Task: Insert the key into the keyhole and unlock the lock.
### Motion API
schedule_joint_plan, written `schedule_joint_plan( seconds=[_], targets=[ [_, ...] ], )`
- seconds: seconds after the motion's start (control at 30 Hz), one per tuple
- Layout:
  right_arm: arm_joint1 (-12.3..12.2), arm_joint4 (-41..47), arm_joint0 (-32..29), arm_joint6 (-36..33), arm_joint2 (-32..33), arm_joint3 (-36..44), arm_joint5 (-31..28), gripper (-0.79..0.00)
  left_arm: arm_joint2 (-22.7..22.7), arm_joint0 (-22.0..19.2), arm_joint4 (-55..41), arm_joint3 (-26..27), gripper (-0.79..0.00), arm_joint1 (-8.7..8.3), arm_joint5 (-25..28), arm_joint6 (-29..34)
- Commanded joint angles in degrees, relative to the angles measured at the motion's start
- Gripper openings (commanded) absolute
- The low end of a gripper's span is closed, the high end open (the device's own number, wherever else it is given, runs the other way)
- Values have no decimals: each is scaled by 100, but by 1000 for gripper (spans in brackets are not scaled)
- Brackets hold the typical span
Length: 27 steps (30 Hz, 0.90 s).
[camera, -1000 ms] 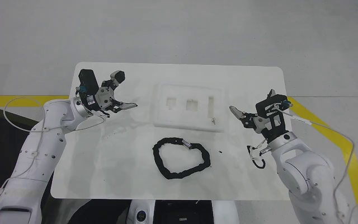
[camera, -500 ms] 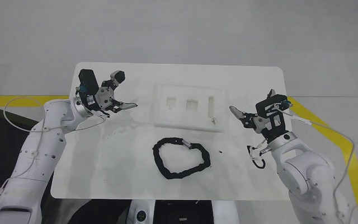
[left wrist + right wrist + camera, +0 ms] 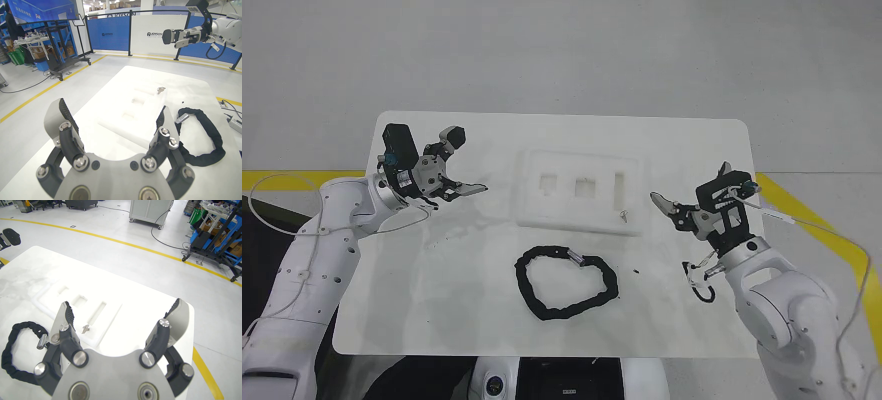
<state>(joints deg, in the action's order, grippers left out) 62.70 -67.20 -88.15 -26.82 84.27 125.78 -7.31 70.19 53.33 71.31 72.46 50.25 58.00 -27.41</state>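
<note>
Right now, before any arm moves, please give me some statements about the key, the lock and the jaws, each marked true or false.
The key lies on the white foam tray. True.
The right jaws hold the key. False: they stand open and empty.
The black chain lock lies on the table, not in the tray. True.
The key is already in the lock. False: it lies apart from it.
The left jaws are shut. False: they stand wide open.

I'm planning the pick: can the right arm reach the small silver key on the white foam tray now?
Probably yes: the small silver key lies uncovered near the open right gripper, nothing between them.
</note>
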Motion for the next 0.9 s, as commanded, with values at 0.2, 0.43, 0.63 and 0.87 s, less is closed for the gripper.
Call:
schedule_joint_plan(
  seconds=[0.2, 0.43, 0.63, 0.87],
  targets=[
    [51, 57, 66, -995, -585, 108, 300, 0, 0, 0, 0, 0, 0, 0, 0, 0],
    [103, 73, 254, -1602, -1040, 138, 509, 0, 0, 0, 0, 0, 0, 0, 0, 0],
    [152, 389, 583, -2155, -1349, -80, 522, 0, 0, 0, 0, 0, 0, 0, 0, 0],
    [226, 1115, 1183, -2790, -1562, -535, 626, 0, 0, 0, 0, 0, 0, 0, 0, 0]
  ],
)
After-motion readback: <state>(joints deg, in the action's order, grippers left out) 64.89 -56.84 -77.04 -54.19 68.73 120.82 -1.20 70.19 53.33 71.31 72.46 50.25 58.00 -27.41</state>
